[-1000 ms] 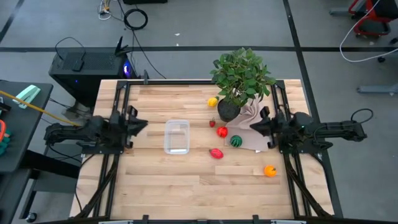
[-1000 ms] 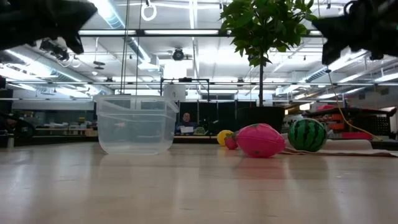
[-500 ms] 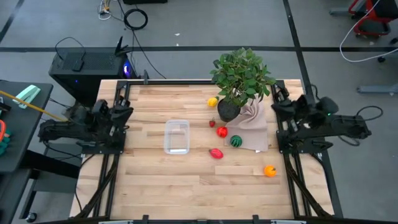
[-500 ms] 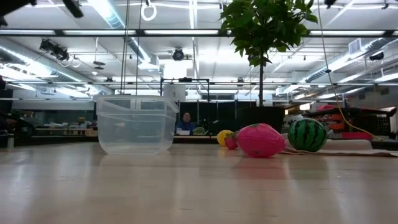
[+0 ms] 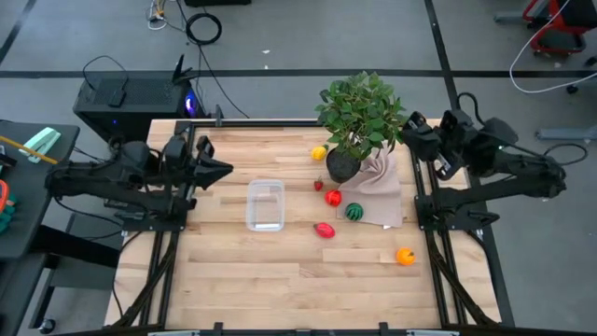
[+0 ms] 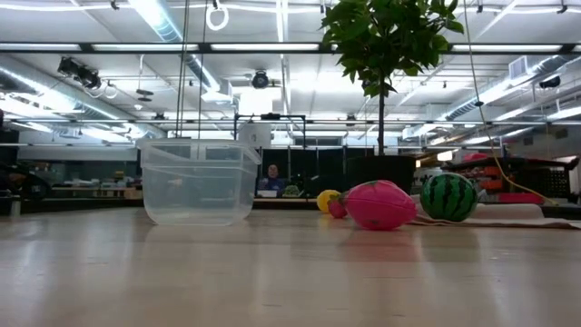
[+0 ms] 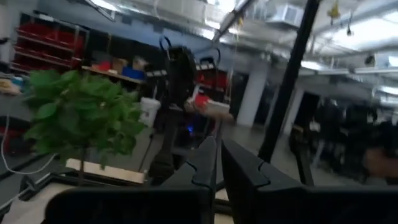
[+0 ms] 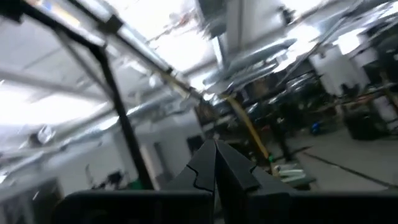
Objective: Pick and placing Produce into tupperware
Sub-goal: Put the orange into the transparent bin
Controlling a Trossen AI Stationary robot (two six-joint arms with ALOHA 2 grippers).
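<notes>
The tupperware (image 5: pixel 265 204) stands open on the tabletop (image 5: pixel 280 280), a little left of centre, and nothing lies in it; in the low view its clear walls (image 6: pixel 198 182) show only the room behind. By these pictures the task has not begun: every piece of produce is still out on the wood or the cloth.

To the right of the container lie a magenta fruit (image 5: pixel 324 230), a red one (image 5: pixel 333 198), a small red piece (image 5: pixel 318 185), and a striped green melon (image 5: pixel 354 212) resting on the beige cloth (image 5: pixel 381 191). A yellow piece (image 5: pixel 319 153) sits farther back beside the potted plant (image 5: pixel 362 117), and an orange one (image 5: pixel 405 257) lies apart near the right front edge.

The left tool (image 5: pixel 216 170) hangs raised at the far left of the tabletop, its fingers (image 7: pixel 242 165) together and holding nothing. The right tool (image 5: pixel 410 128) is lifted near the far right corner by the plant, fingers (image 8: pixel 229 163) pressed together, also empty.

All the picking and placing remains, likely starting with the pieces nearest the container.
</notes>
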